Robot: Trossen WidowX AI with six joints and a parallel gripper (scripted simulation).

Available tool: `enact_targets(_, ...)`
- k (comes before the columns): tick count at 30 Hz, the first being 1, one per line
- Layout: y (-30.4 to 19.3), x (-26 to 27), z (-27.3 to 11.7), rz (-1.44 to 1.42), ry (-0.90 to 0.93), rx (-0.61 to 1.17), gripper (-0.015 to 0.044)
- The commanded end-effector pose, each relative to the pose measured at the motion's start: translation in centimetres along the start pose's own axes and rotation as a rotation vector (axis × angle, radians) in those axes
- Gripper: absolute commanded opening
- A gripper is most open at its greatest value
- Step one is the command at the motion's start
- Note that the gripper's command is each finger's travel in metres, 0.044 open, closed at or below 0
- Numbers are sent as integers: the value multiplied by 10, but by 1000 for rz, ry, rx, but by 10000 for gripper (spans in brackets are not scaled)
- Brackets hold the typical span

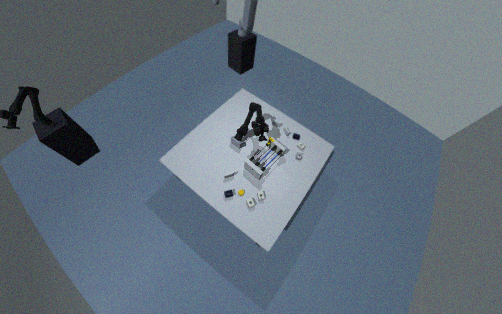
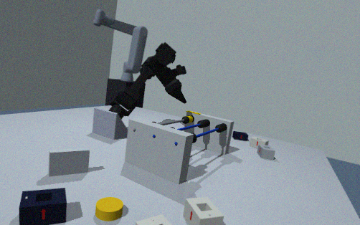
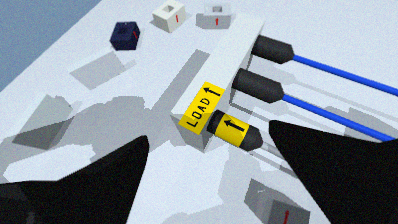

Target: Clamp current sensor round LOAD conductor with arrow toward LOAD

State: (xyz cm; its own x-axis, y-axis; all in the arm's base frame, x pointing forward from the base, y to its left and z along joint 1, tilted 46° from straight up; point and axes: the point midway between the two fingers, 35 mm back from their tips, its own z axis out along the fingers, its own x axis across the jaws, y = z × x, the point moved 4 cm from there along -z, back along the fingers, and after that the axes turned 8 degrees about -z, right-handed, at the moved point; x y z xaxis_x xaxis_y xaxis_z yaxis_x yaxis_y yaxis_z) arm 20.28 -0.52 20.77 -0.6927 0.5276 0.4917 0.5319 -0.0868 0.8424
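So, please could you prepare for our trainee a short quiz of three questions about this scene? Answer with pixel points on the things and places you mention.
1. True or false: the gripper [image 2: 183,86] [image 3: 208,133] is open.
2. Fill in: the yellow label [image 3: 201,108] on the end block [image 3: 235,55] reads ____.
3. Which colour are the two cables [image 2: 209,132] [image 3: 345,75] beside the grey conductor [image 2: 173,122]?
a) red b) blue c) green

Key: 1 true; 2 LOAD; 3 b
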Motion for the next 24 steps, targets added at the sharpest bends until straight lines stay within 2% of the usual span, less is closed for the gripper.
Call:
enact_targets(1,1,0,0,-4,1,-5,440)
enact_targets(4,-6,-14,1,76,-9,101,440)
enact_targets(12,-53,-88,-8,454,-93,683,440)
enact_targets(14,-62,-99,-11,507,-113,782,440)
enact_targets(24,-68,-101,-6,513,-116,795,440)
